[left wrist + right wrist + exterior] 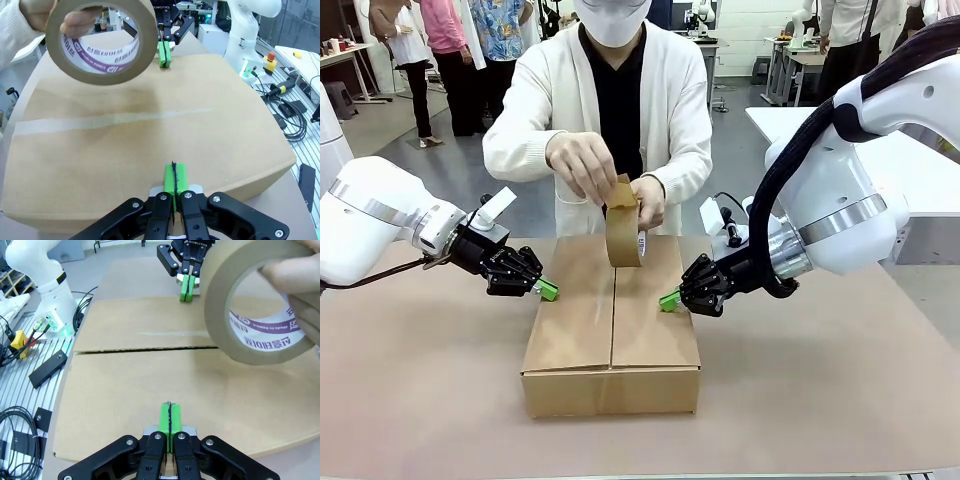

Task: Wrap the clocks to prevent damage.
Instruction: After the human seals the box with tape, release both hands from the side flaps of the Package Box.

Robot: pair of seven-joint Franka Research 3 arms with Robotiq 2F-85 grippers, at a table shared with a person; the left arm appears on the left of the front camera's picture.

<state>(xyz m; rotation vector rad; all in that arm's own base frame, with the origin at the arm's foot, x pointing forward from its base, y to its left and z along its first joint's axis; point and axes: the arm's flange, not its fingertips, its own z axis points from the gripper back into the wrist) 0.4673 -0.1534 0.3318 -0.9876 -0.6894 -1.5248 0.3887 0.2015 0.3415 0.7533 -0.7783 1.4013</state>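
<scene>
We see a closed brown cardboard box point(611, 335) at the centre of a tan table point(420, 400), with bare tabletop on every side. Its flaps meet along a middle seam, hiding whatever is inside. The left gripper point(546, 290), green pads pinched together on nothing, sits at the box's left top edge. The right gripper point(669, 300), equally closed, sits at the right edge. Above the far edge, a person's hand point(582, 163) holds a roll of brown packing tape point(623, 225) upright.
</scene>
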